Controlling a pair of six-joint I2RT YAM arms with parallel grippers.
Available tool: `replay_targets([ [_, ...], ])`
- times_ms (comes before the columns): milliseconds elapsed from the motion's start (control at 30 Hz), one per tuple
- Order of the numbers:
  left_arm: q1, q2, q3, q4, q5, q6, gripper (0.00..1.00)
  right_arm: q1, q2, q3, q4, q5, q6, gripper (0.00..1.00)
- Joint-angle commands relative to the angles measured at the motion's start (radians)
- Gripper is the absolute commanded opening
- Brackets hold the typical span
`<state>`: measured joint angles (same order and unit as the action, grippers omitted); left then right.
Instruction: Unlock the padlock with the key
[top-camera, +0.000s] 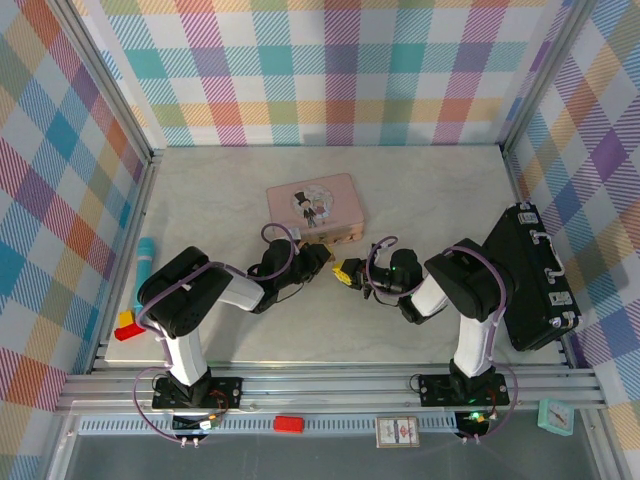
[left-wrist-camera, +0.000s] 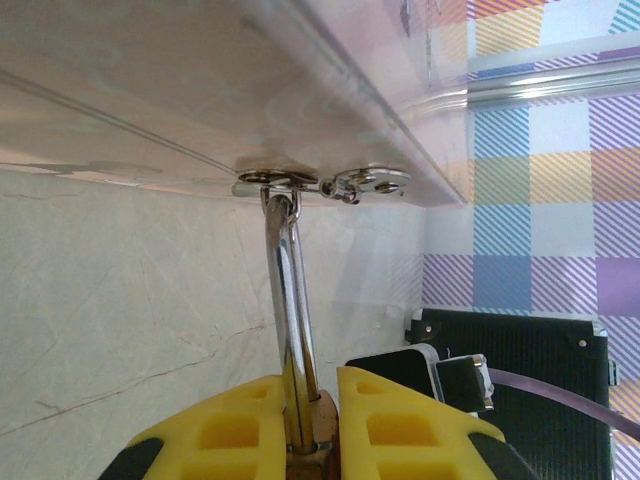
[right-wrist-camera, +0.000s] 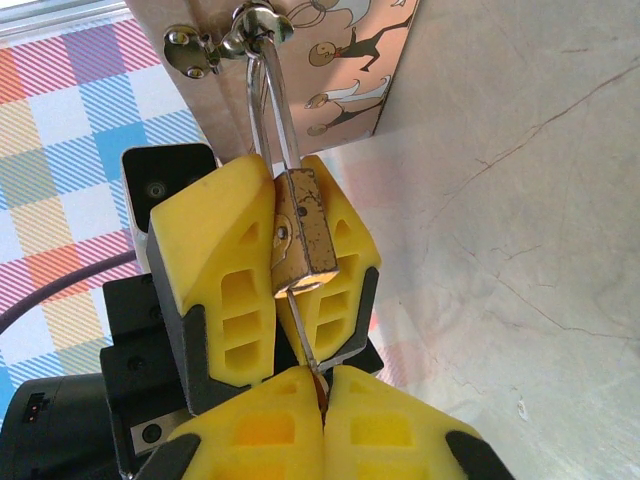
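Observation:
The small brass padlock hangs by its thin silver shackle from a latch on the pink tin. My left gripper is shut on the padlock body, one yellow finger on each side. My right gripper is shut on the key. The key's thin blade reaches up to the underside of the padlock, at the keyhole. In the top view the left gripper and right gripper meet tip to tip just in front of the tin.
A black case lies along the right side, close behind the right arm. A teal-capped cylinder and a red-and-yellow block sit by the left wall. Plaid walls enclose the marble table.

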<state>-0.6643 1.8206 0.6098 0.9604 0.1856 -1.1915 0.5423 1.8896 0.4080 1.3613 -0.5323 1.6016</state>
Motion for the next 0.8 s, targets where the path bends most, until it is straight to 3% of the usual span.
replay_targets([
  [0,-0.001,0.019,-0.007,0.147,0.039,-0.095,0.0,-0.004,0.014,0.014,0.047,0.002,0.006,0.0],
  [767,-0.003,0.018,-0.012,0.158,0.032,-0.095,0.0,-0.004,0.029,0.015,0.046,0.012,0.016,0.0],
])
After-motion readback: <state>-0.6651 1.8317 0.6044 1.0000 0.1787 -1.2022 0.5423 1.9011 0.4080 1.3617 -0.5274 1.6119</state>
